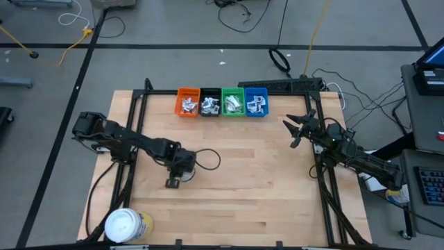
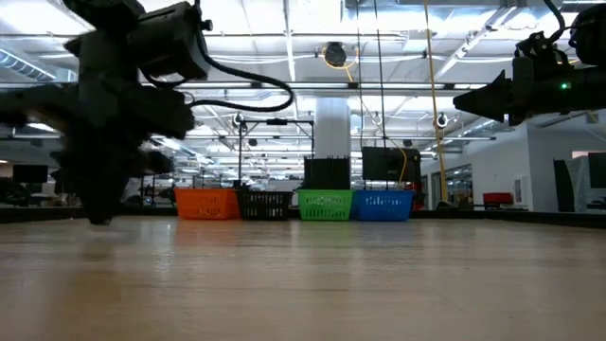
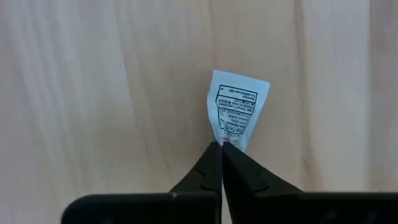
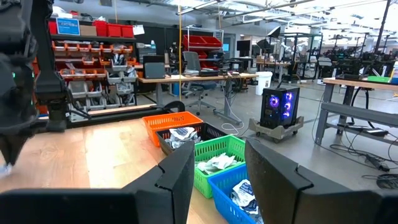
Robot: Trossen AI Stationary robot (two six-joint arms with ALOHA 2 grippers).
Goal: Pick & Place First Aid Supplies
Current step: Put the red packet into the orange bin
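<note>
Left wrist view shows my left hand (image 3: pixel 222 147) clamped on a white sachet's (image 3: pixel 238 107) edge mid-tabletop, ready to lift; right hand (image 1: pixel 300 129) waits apart.

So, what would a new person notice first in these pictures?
First, the four bright bins in a row at the far edge of the table, orange, black, green and blue, each holding packets. Next, the left hand, low over the wood, shut on one small white packet. The right hand waits open near the blue bin.
</note>
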